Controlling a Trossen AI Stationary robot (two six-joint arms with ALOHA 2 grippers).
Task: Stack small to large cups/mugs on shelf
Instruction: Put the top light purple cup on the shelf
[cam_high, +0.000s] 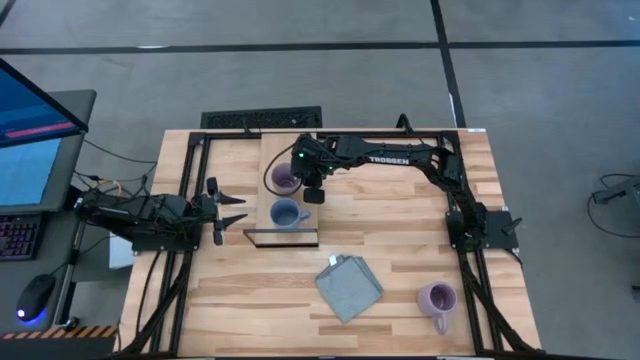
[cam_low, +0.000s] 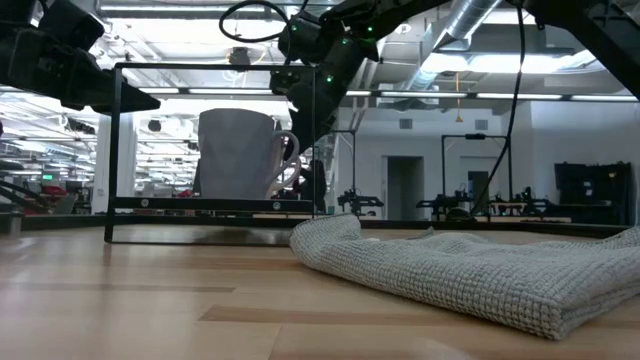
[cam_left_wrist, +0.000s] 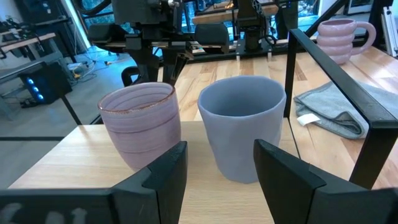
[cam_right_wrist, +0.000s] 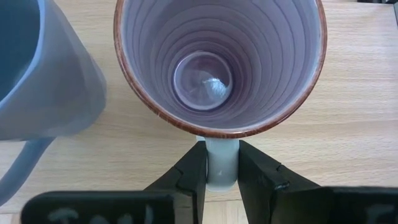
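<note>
Two mugs stand on their bases on the light-wood shelf (cam_high: 290, 160): a lilac mug (cam_right_wrist: 217, 62) and, next to it toward the table's near edge, a dusty blue mug (cam_high: 288, 213). My right gripper (cam_right_wrist: 221, 168) points down at the lilac mug's right side and is shut on its handle. My left gripper (cam_left_wrist: 217, 186) is open and hovers left of the shelf, facing both mugs and touching nothing. A second lilac mug (cam_high: 437, 298) stands on the tabletop near the right front corner. My right gripper pinches the lilac mug's handle (cam_right_wrist: 221, 155) between its two fingers, one on each flat side. The fingers come from above, pointing down beside the mug's wall. The mug stands upright with its base on the shelf (cam_left_wrist: 74, 155).
A folded grey-blue cloth (cam_high: 349, 288) lies on the tabletop in front of the shelf. The shelf has a thin black frame (cam_left_wrist: 298, 93) with uprights at its near end. Bare tabletop shows between the cloth and the left arm.
</note>
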